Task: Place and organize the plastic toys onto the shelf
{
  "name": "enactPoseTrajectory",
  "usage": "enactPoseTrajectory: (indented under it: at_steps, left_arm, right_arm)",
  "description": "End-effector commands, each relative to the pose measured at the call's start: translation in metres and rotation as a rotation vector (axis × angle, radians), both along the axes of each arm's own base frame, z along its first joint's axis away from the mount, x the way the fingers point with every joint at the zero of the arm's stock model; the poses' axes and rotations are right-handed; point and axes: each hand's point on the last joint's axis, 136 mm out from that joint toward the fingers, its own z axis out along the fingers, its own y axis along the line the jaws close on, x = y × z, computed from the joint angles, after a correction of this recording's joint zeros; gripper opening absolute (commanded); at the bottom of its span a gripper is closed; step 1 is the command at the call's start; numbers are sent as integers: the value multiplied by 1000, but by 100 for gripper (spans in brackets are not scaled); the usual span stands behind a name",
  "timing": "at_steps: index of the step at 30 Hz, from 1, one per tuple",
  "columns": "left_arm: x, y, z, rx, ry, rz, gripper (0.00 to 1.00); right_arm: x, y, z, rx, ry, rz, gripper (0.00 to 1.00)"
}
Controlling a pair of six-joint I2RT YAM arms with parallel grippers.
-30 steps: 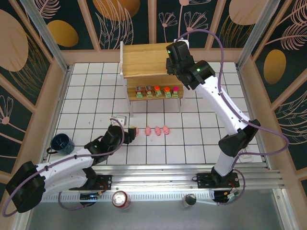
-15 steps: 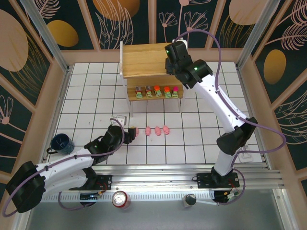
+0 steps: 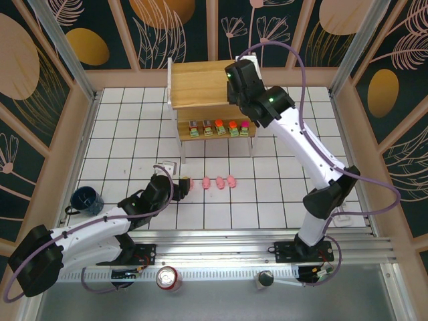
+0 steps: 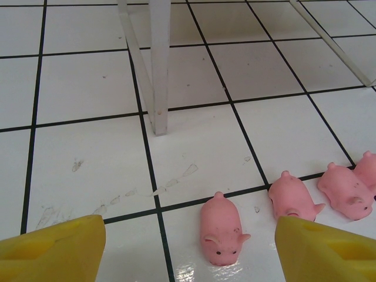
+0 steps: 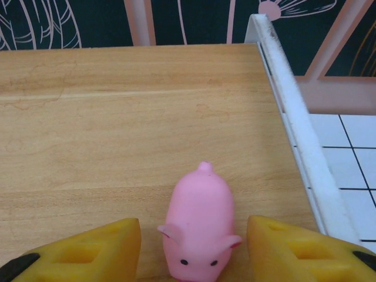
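The pink pig [image 5: 200, 226] sits bottom centre of the right wrist view, on the shelf [image 5: 117, 117]'s top board. We judge it light and rubbery: pinch its flanks gently. Our right gripper [image 5: 194, 249] stands spread astride it; our left gripper [image 4: 189, 241], also spread, brackets a second pig [image 4: 220, 235].

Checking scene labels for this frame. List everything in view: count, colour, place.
pigs: 5, pink; four in a row on the table in front of the shelf, one on the shelf's top board near its right end
other toys: 5, green bases with grey, orange or magenta tops; in a row on the shelf's lower board
shelf: 1, light wood with white legs; far middle of the table
table: 1, white tiles with dark lines
mug: 1, dark blue; table's near left
can: 1, red; on the near rail
left gripper: open, low over the table by the nearest pig
right gripper: open, astride the top-board pig
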Motion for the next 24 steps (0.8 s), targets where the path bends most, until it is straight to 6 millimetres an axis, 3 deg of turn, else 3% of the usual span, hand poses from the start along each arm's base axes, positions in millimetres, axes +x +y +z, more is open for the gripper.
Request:
enactPoseTrajectory:
  at_steps: [1,9,13,18,24]
  left_arm:
    - [2,0,1,1,-10,-1,76]
    - [2,0,2,-2,-12,-1,76]
    - [2,-1,2,0,-7,-7,77]
    - [3,-2,0,16,9,-8,78]
    - [8,-1,4,41,11,14,80]
  right_arm:
    - [-7,-12,37,29,-88,-28,52]
    - [-35,-12,65,51,-162,-16,52]
    - [-57,-7,66,63,-170,13,52]
    - [-87,7,45,87,-132,87,51]
    - [-113,18,-9,106,-30,140,50]
